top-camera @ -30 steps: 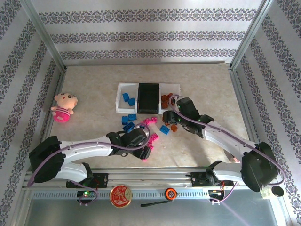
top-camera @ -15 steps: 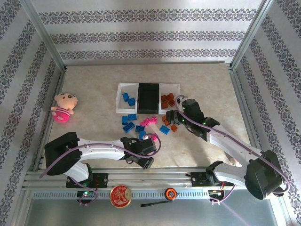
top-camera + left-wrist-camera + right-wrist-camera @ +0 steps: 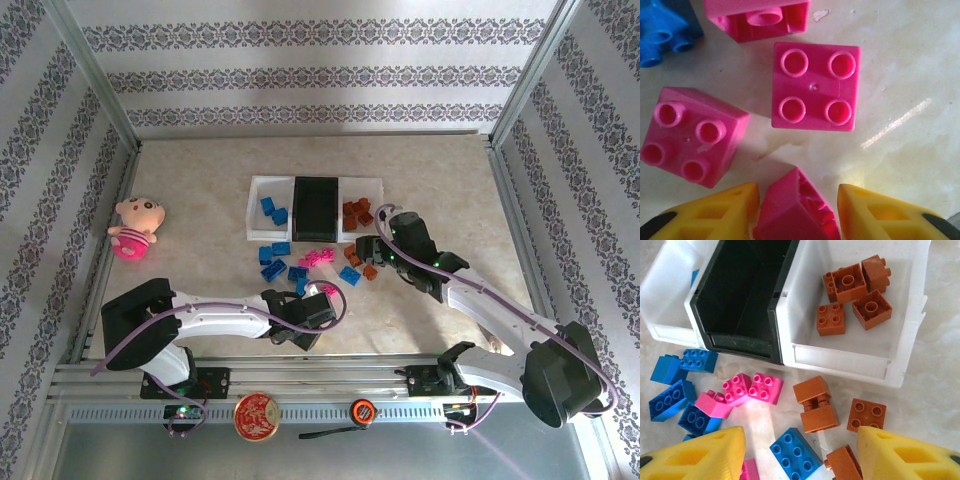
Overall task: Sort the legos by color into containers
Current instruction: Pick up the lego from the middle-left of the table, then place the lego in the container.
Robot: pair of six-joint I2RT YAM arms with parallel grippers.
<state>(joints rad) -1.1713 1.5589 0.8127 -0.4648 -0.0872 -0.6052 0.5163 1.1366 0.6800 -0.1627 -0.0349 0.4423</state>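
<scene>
Near the front edge of the counter (image 3: 200,180), my left fingers (image 3: 715,215) pinch a small pink studded plastic brick (image 3: 795,212); next I should carry it to the black tray (image 3: 318,205).

The beige table (image 3: 200,180) carries loose legos (image 3: 281,248), three containers (image 3: 317,205), a plush doll (image 3: 135,228).

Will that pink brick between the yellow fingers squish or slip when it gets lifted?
The pink brick looks like hard plastic, so it probably won't squish. It sits tilted in the left gripper, with glossy sides, so it might twist or slip. It's small, so likely light.
</scene>
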